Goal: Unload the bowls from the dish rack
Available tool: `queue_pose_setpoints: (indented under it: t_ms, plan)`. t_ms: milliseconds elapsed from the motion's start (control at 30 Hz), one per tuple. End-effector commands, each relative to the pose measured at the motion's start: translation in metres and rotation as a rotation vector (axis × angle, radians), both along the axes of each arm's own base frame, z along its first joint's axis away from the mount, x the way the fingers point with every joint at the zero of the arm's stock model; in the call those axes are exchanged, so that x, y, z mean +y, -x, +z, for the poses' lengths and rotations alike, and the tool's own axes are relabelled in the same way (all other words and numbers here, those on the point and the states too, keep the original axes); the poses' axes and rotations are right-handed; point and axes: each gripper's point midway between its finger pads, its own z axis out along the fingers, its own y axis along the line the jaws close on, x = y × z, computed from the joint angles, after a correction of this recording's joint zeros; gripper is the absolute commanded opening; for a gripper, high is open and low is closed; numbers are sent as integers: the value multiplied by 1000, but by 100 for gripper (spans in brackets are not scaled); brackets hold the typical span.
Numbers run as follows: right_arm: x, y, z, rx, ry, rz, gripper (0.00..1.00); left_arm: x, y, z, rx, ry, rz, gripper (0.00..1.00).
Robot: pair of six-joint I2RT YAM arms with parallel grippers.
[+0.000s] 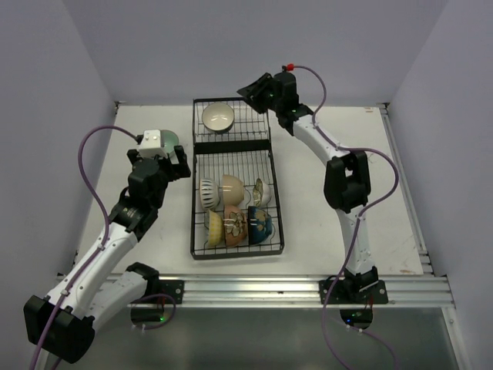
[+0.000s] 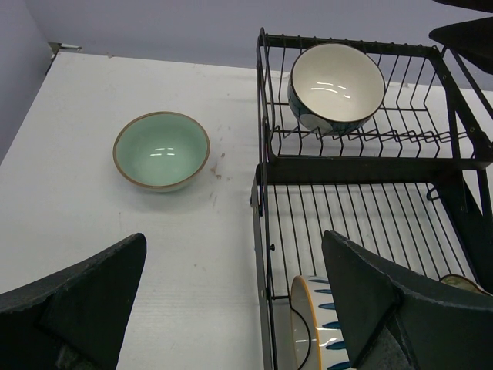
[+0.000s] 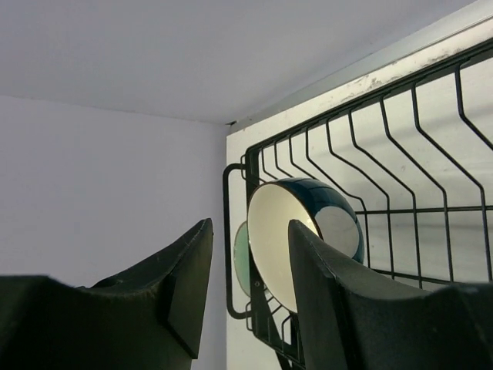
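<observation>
A long black wire dish rack [image 1: 193, 202] lies on the white tabletop [image 1: 323, 223], just to the right of the left end effector [image 2: 231, 254]. This end effector is released, its fingers wide apart and empty. Ahead of it and a little left, a pale green ceramic bowl [image 2: 162, 150] stands upright on the tabletop, apart from the rack. The right end effector [image 3: 246, 231] is also released and grasps nothing. Just beyond its fingers, a round cream-and-dark-blue bowl [image 3: 296, 239] leans on the wires of the rack's far section. Several patterned bowls [image 1: 235, 210] stand on edge in the near section.
</observation>
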Motion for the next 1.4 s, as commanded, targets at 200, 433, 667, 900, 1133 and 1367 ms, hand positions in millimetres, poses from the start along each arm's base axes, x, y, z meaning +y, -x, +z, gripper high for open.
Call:
queue_pose_setpoints:
  t_ms: [200,433,667,900,1133,1367]
  plan:
    - [10,12,-12,20,221,120,48,-4,-4,7,-30,0,-13,100]
    - [19,19,-33,32,345,142,50,-5,-4,6,-24,-2,-16,100]
    - [26,27,-52,34,452,150,52,-5,-4,5,-23,-1,-20,100]
    - [29,27,-67,52,469,156,51,-6,-4,4,-21,-2,-23,100]
    - [28,26,-77,72,475,150,32,-7,-4,3,-19,-4,-28,100]
    - [31,26,-88,91,461,161,22,-7,-5,2,-17,-8,-26,100]
